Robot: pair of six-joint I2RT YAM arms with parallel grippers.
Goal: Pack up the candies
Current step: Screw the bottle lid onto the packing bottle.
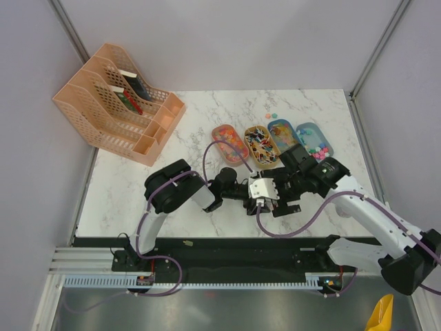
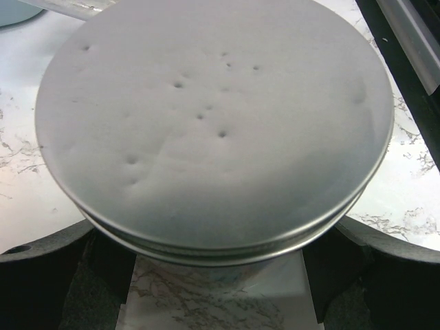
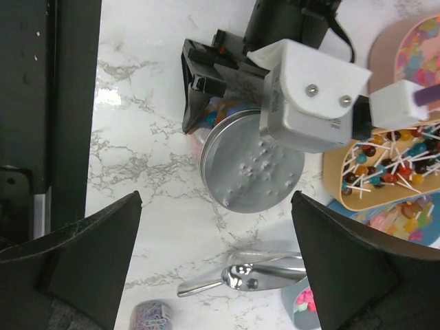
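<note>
Grey metal lid (image 2: 213, 124), dimpled, seated flat on the small clear jar (image 3: 240, 172) not far from the middle of the desk's (image 1: 207, 110) near edge. Left gripper (image 2: 216, 268) closed against the jar's wall from both sides, judging by the dark fingers (image 2: 62, 275) flush below the rim. Right gripper (image 3: 216, 199) hanging above, jaws spread wide, nothing between them. Candies (image 3: 388, 161) mostly in the four oval trays (image 1: 213, 138) lined up toward the far right corner, with a few coloured ones visible through the jar's wall and a few loose beyond the trays. Metal scoop (image 3: 240, 275) lying on the marble just beside the jar. Likely next: taking hold of the lid. Danger of striking the left gripper's white housing on the way down, given its overlap with the lid's edge from above. Danger of spinning or tipping the whole jar if twisted harder than the left hold allows, spilling what is inside. Danger too of nudging the scoop or the nearest tray with a wide-spread finger, scattering sweets across the desk.
</note>
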